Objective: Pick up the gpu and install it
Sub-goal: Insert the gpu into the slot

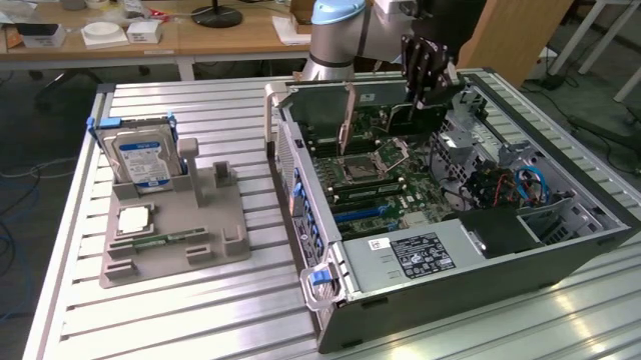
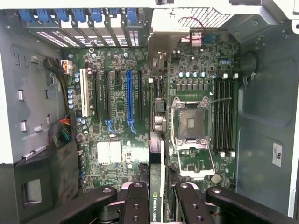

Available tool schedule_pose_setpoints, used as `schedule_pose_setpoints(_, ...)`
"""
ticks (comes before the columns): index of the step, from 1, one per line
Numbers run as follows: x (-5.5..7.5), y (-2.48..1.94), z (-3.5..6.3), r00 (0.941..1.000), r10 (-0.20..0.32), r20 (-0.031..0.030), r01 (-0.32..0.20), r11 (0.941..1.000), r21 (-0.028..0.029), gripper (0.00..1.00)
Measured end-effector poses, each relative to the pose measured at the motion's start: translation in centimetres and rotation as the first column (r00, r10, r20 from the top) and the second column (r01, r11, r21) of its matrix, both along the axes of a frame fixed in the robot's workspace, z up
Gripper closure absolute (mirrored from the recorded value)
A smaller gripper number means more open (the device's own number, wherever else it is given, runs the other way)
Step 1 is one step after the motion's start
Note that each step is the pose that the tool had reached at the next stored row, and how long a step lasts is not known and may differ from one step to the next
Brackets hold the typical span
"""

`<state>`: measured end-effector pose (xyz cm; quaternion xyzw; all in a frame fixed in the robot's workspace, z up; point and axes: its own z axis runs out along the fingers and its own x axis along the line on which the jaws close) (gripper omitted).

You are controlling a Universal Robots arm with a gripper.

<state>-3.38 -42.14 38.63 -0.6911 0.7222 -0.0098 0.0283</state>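
gpu: the gpu [image 2: 156,207] hangs upright and edge-on above the motherboard [image 2: 117,154], inside the open case [image 1: 451,262].
pincer: the gripper [image 2: 161,189] is clenched on the gpu, 1 finger on each face, and the card runs out from between them.
alignment: the card's edge lies between the blue slot [image 2: 129,100] and the CPU socket [image 2: 191,123], not over the slot.
risk 1: a descent off-line would likely land the edge on board parts.
risk 2: the thin card may twist in the grip under seating pressure.
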Motion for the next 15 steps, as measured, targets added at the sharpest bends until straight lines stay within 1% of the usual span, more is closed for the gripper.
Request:
schedule_pose_setpoints(7,-0.1,-0.1,-0.81,1.0,0.0,-0.0001,0.0,1.0,0.0013,0.75)
schedule_pose_setpoints(8,-0.1,-0.1,-0.92,1.0,0.0,0.0,0.0,1.0,0.0039,0.75)
schedule_pose_setpoints(9,-0.2,-0.1,-1.09,1.0,0.0,0.0001,0.0,1.0,0.0052,0.75)
schedule_pose_setpoints(11,-0.2,-0.1,-1.44,1.0,0.0,0.0,0.0,1.0,0.0051,0.75)
schedule_pose_setpoints(15,-0.2,-0.22,-1.95,1.0,0.0,0.0,0.0,0.9999,0.0105,0.75)
